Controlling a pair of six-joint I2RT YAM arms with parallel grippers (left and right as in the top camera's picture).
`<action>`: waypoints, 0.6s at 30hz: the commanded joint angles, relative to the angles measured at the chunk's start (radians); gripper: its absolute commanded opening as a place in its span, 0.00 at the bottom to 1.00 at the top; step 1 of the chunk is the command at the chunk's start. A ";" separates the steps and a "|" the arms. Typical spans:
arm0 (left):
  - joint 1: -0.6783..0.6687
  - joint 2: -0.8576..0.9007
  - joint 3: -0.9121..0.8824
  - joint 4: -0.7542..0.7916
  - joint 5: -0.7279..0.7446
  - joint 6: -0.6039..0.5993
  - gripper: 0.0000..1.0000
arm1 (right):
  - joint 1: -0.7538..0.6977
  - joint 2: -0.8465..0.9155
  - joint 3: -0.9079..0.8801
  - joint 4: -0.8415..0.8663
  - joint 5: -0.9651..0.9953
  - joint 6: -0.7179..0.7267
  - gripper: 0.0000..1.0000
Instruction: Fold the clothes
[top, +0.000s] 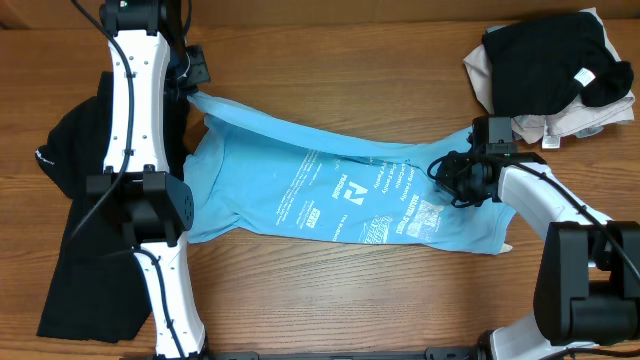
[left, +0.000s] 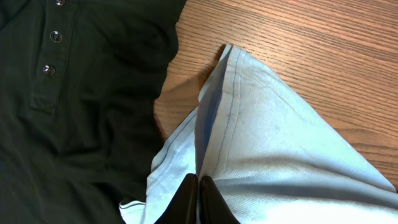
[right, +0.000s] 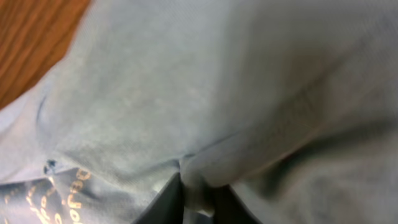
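Observation:
The light blue T-shirt (top: 340, 190) of the clothes lies stretched across the middle of the table, white lettering facing up. My left gripper (top: 192, 88) is at the shirt's far left corner. In the left wrist view it (left: 199, 183) is shut on a hemmed edge of the blue fabric (left: 273, 143). My right gripper (top: 447, 178) is down on the right part of the shirt. In the right wrist view it (right: 202, 199) pinches a raised fold of the blue fabric (right: 205, 93) between its dark fingers (right: 168, 205).
A black buttoned garment (top: 70, 230) lies at the table's left under the left arm, also in the left wrist view (left: 74, 93). A pile of black and pale clothes (top: 550, 65) sits at the back right. Bare wood (top: 350, 290) runs along the front.

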 joint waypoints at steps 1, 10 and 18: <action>-0.008 -0.015 0.027 0.006 0.004 0.021 0.04 | -0.002 0.008 -0.002 0.028 0.007 0.003 0.04; 0.004 -0.052 0.132 -0.003 0.005 0.047 0.04 | -0.119 -0.131 0.204 -0.145 -0.002 -0.088 0.04; 0.006 -0.214 0.346 -0.035 0.004 0.047 0.04 | -0.273 -0.353 0.552 -0.413 -0.007 -0.190 0.04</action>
